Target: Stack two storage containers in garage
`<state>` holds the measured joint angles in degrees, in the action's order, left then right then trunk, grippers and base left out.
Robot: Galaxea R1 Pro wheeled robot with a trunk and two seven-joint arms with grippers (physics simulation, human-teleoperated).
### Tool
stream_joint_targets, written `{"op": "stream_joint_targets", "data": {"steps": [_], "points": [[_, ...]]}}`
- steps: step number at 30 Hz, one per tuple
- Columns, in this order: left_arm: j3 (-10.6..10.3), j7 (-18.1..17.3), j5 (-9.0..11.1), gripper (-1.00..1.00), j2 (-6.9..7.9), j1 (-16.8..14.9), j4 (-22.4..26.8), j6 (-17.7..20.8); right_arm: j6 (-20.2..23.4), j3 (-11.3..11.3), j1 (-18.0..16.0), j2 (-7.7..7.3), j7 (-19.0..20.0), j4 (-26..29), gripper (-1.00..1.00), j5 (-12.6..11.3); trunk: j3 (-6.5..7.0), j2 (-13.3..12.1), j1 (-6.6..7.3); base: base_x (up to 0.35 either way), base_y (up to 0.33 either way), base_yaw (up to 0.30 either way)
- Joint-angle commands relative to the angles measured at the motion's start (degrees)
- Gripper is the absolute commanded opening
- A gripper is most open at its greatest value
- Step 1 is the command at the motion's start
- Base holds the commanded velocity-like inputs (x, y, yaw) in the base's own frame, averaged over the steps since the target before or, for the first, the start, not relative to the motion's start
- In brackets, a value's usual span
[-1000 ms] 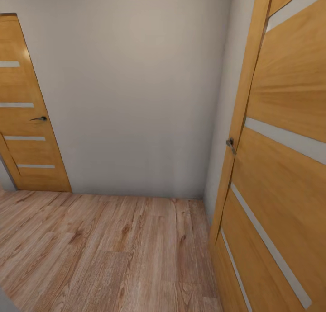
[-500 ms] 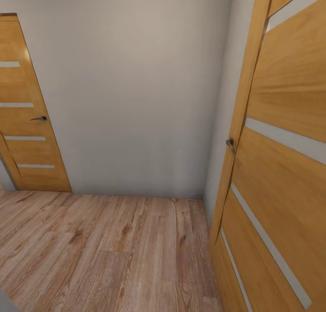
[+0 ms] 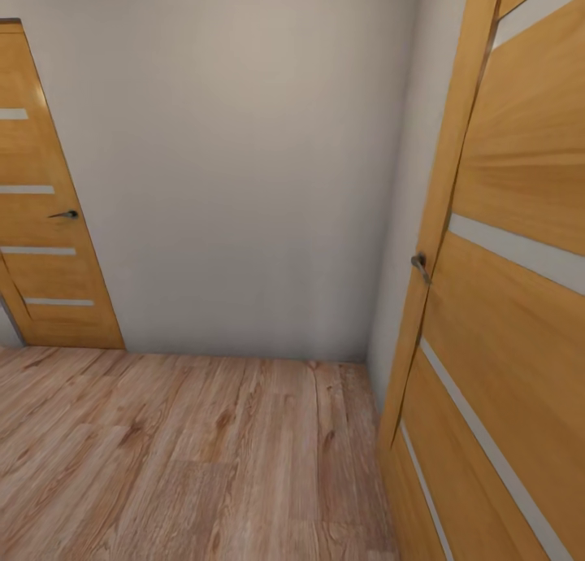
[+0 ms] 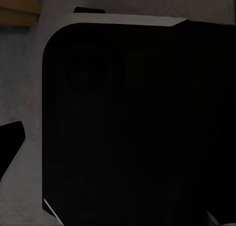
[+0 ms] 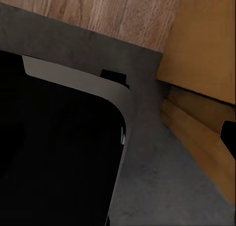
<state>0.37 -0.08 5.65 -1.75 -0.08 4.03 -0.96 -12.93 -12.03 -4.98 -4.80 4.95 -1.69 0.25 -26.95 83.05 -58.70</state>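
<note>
Transit step, by my read: robot is in a hallway, no bins or garage in sight, so it's travelling between rooms. Whether a bin is already carried, can't tell.

Head view: wood plank floor (image 3: 187, 455), blank white wall (image 3: 244, 163) dead ahead, closed door (image 3: 41, 219) far left, open door (image 3: 504, 317) close on the right with its handle (image 3: 419, 265) sticking out.

Both wrist views look onto the robot's own dark body (image 4: 137, 127); gripper openings can't be read, and nothing can be placed relative to them.

Next likely needs a turn: wall blocks forward. Clear floor lies left; watch the right door's edge.
</note>
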Motion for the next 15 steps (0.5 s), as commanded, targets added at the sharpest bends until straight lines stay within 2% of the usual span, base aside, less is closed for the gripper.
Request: {"op": "stream_joint_targets", "data": {"steps": [1, 15], "points": [[-0.01, -0.01, 0.59, 1.00, -0.01, -0.01, 0.01, -0.10, -0.35, -0.17, -0.07, -0.01, 0.14, -0.17, 1.00, 0.01, -0.05, 0.02, -0.03, 0.314, 0.000, 0.000], [-0.01, -0.01, 0.59, 1.00, -0.01, -0.01, 0.01, -0.10, -0.35, -0.35, -0.07, -0.03, 0.06, -0.16, 1.00, 0.05, -0.05, 0.02, -0.03, 0.320, 0.000, 0.000]]}}
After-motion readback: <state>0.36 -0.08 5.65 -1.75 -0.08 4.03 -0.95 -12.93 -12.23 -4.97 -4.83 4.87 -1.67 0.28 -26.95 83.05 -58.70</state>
